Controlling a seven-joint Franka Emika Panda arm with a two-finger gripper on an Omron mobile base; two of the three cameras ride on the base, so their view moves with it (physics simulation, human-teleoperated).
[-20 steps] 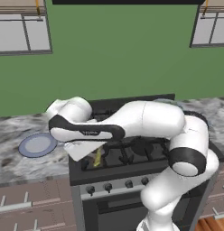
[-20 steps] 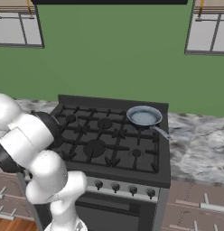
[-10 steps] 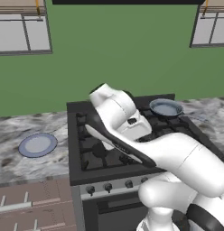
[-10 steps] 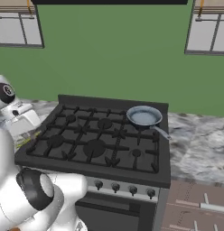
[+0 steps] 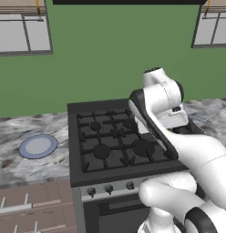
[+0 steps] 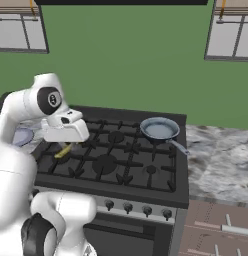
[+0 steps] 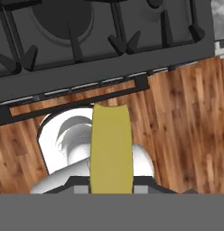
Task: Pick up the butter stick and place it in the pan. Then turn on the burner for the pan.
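light: even, bright, rendered | shadows: faint | glare: none | blur: slight, low detail

Butter stick (image 7: 111, 149): thin yellow bar, held in air, seen tilted above stove's left side in right base view. Pan (image 6: 159, 129): round, shallow, grey-blue, silvery handle, upright on rear right burner (image 6: 166, 137), black grate bars

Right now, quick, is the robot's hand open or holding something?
Gripper: jaws shut on the butter stick, carried above the stove's left side.
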